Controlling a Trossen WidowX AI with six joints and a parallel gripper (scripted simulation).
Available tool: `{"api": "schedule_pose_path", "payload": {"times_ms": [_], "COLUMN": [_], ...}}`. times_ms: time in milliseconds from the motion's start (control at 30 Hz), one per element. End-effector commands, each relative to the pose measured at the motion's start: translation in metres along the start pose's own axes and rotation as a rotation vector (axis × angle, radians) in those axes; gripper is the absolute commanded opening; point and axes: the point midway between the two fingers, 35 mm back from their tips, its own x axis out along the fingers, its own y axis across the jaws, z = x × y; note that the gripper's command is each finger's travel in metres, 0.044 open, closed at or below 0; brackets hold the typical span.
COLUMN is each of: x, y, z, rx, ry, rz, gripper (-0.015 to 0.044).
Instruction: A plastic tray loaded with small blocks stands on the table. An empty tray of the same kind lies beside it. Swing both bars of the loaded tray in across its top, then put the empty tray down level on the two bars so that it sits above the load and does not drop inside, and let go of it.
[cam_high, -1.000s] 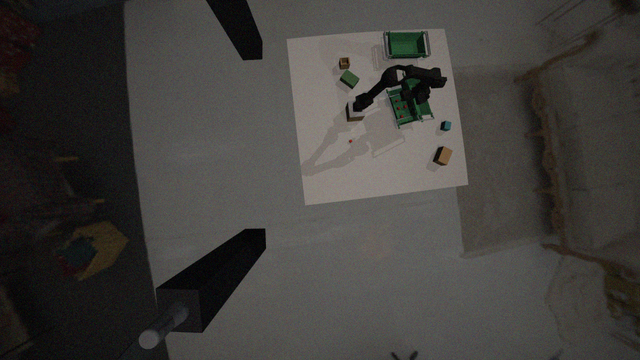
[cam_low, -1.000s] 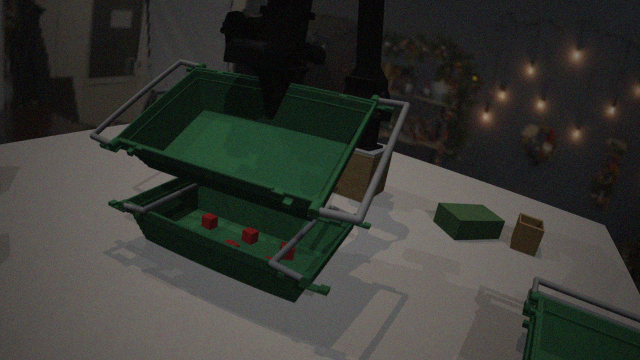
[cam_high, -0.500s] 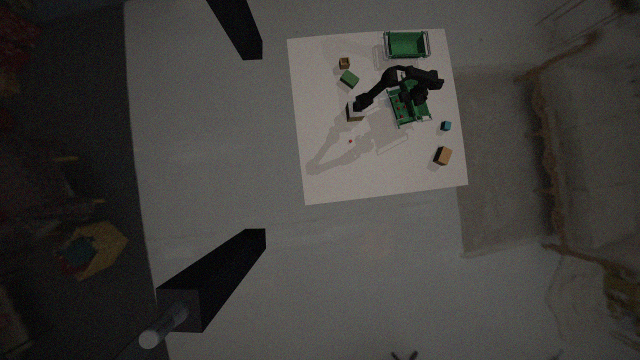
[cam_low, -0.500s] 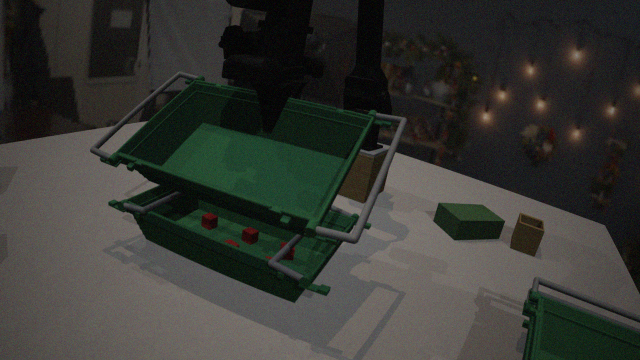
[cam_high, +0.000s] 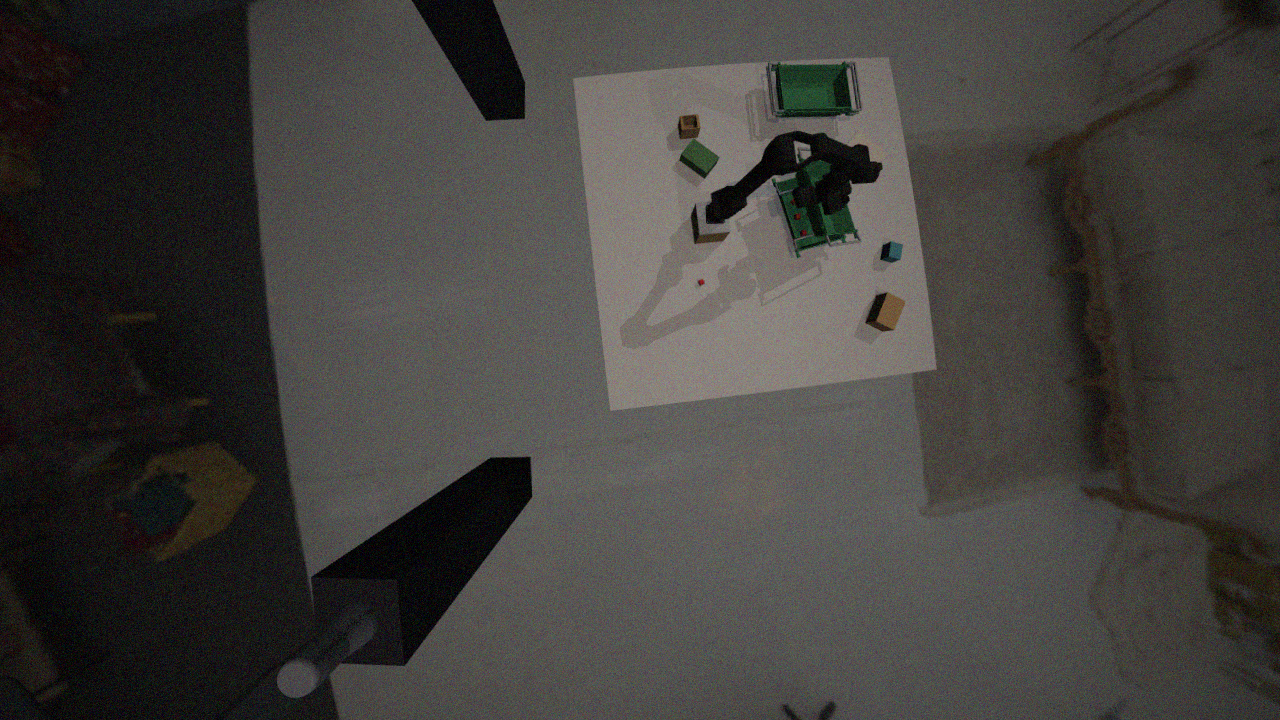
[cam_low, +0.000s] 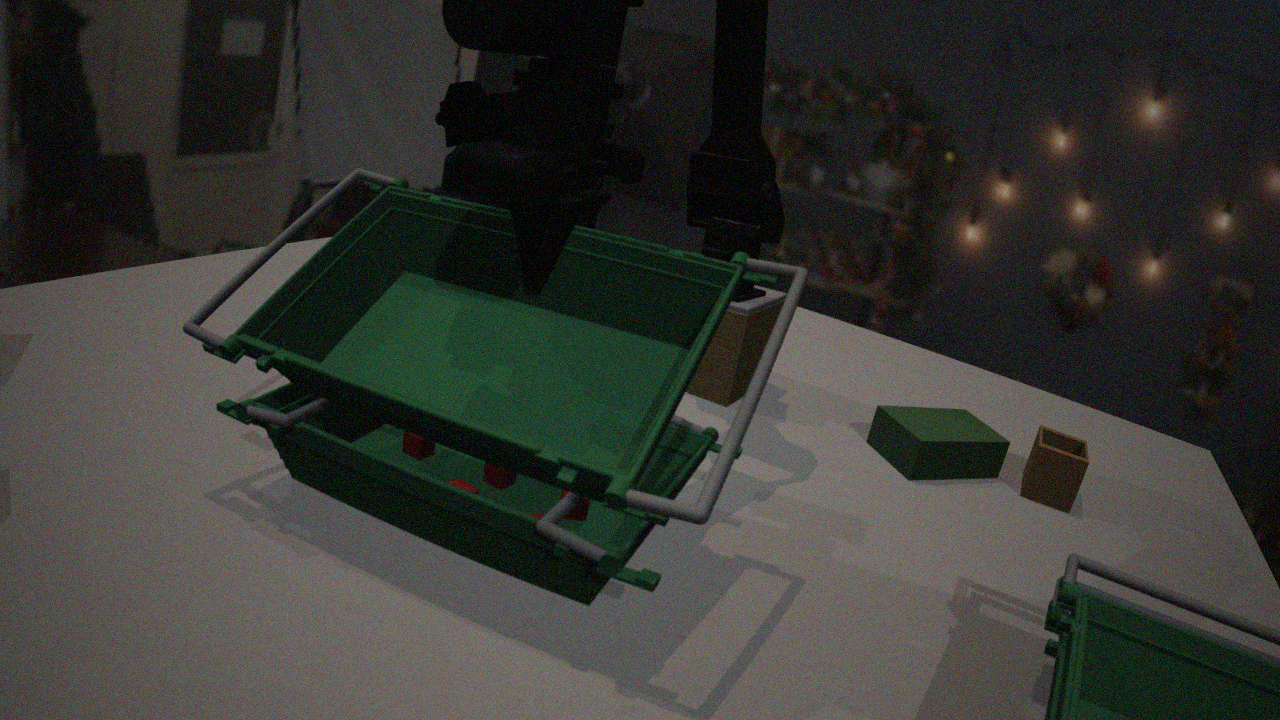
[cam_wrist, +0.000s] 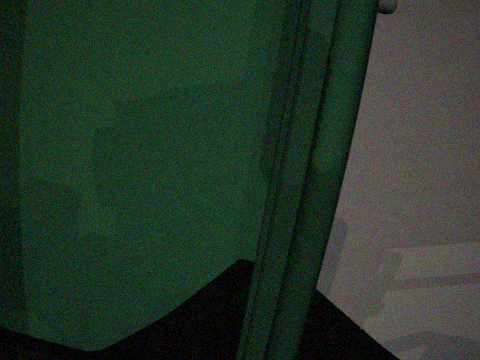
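My gripper (cam_low: 540, 255) (cam_wrist: 262, 279) is shut on the far long wall of the empty green tray (cam_low: 537, 385) (cam_wrist: 150, 150). That tray hangs over the loaded green tray (cam_low: 429, 519) (cam_high: 791, 225), tilted with its near long side low; its own bars stick out at its ends. The loaded tray stands on the table with several red blocks inside. Its left bar (cam_low: 284, 418) and right bar (cam_low: 572, 537) are swung inward over its ends. The held tray hides most of both bars; I cannot tell whether it touches them.
Another green tray (cam_high: 812, 87) (cam_low: 1181, 671) stands nearby. A green block (cam_high: 699, 158) (cam_low: 939, 438), an open brown box (cam_high: 688, 126) (cam_low: 1056, 474), a blue block (cam_high: 891, 251), an orange-brown block (cam_high: 886, 310) and a loose red cube (cam_high: 700, 282) are on the table.
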Motion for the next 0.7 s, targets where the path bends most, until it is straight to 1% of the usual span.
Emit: {"api": "schedule_pose_path", "payload": {"times_ms": [0,667], "x": [-0.002,0.015], "y": [0.001,-0.012], "z": [0.000,0.000], "rx": [-0.004,-0.004], "ry": [-0.002,-0.002], "rz": [0.018,0.017], "gripper": [0.0000,0.0000]}}
